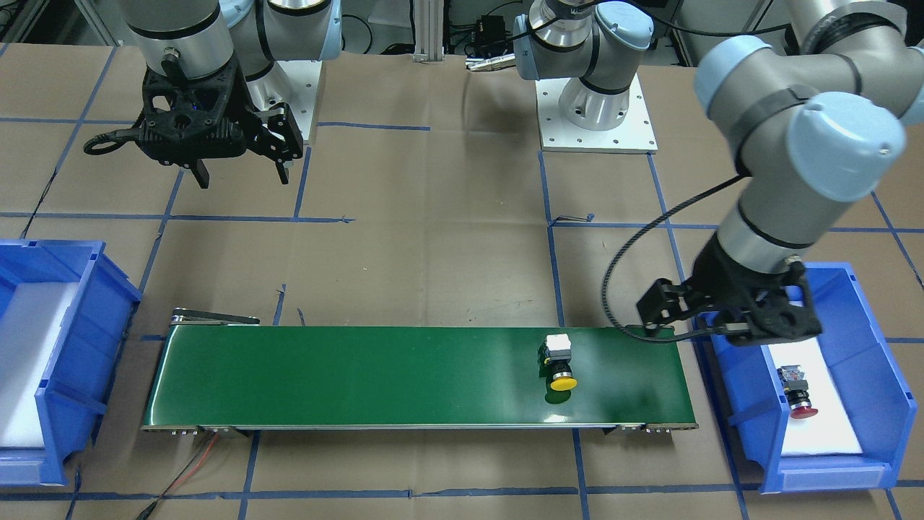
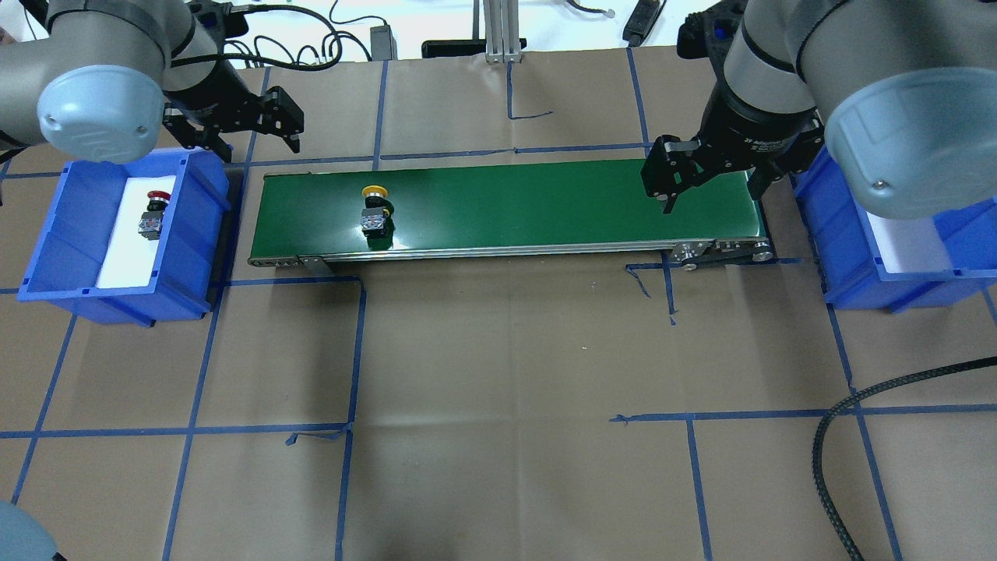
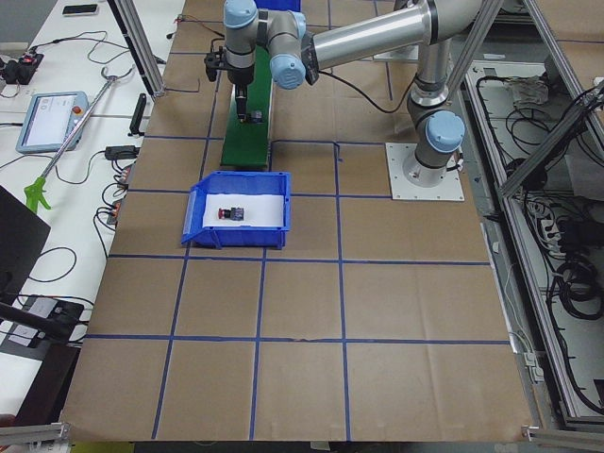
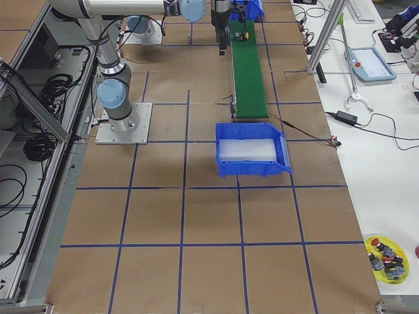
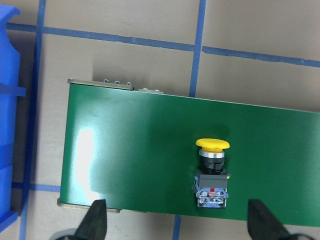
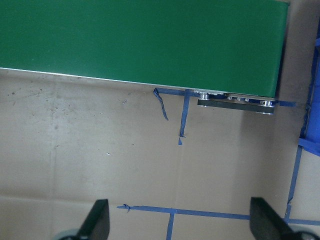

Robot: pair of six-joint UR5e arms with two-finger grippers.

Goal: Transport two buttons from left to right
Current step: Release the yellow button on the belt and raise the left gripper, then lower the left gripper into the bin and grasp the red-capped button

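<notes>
Conveyor (image 2: 506, 206): I see its right end partly behind my right arm
Right bin (image 2: 849, 265): cut by frame and arm
Left bin (image 2: 66, 234): holds red button (image 2: 153, 214) on white padding
Left gripper (image 5: 178, 222): spread wide, holding nothing
Right gripper (image 1: 242, 175): spread wide, holding nothing
Yellow button (image 2: 375, 210): on conveyor's left part, near robot-side edge

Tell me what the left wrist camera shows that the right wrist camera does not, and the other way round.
Only the left wrist view: the yellow button lying on the green belt, and an edge of the left blue bin. Only the right wrist view: the belt's other end with its metal bracket, no button, and an edge of the right blue bin. Both: the belt, taped brown paper, and open fingertips at the bottom, of the left gripper and the right gripper respectively.
</notes>
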